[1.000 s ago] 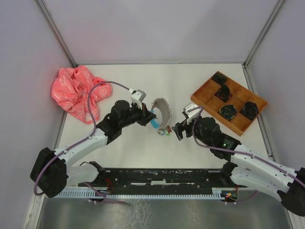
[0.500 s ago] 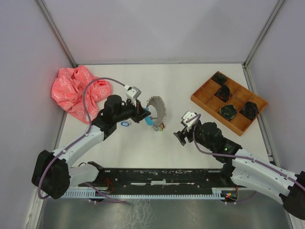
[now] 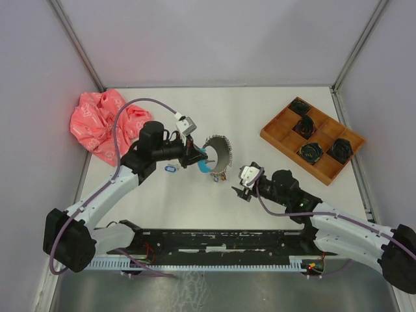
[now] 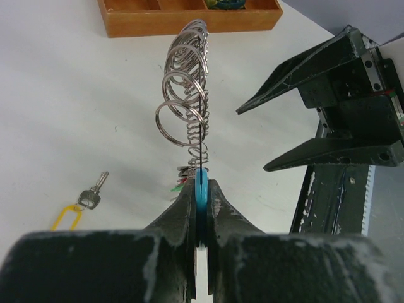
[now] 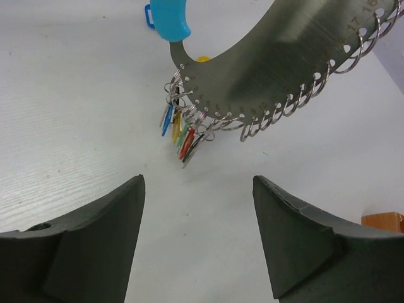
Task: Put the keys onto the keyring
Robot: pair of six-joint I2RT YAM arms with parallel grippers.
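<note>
My left gripper (image 3: 197, 158) is shut on the blue handle (image 4: 201, 188) of a curved metal keyring holder (image 3: 221, 149) and holds it on edge above the table. Wire rings (image 4: 186, 95) line the holder's outer edge. A bunch of coloured keys (image 5: 182, 130) hangs from its lower end (image 3: 218, 175). My right gripper (image 5: 197, 189) is open and empty, just short of that bunch and to its right (image 3: 243, 186). A loose key with a yellow loop (image 4: 83, 204) lies on the table. A blue-tagged key (image 3: 170, 169) lies under the left arm.
A wooden compartment tray (image 3: 284, 123) with dark coiled items stands at the back right. A crumpled pink bag (image 3: 104, 125) lies at the back left. Grey walls close in the table on three sides.
My right gripper has moved a little to the left and toward the near edge. The left arm has swung back and left, uncovering the blue-tagged key, while the holder stays almost in place.
</note>
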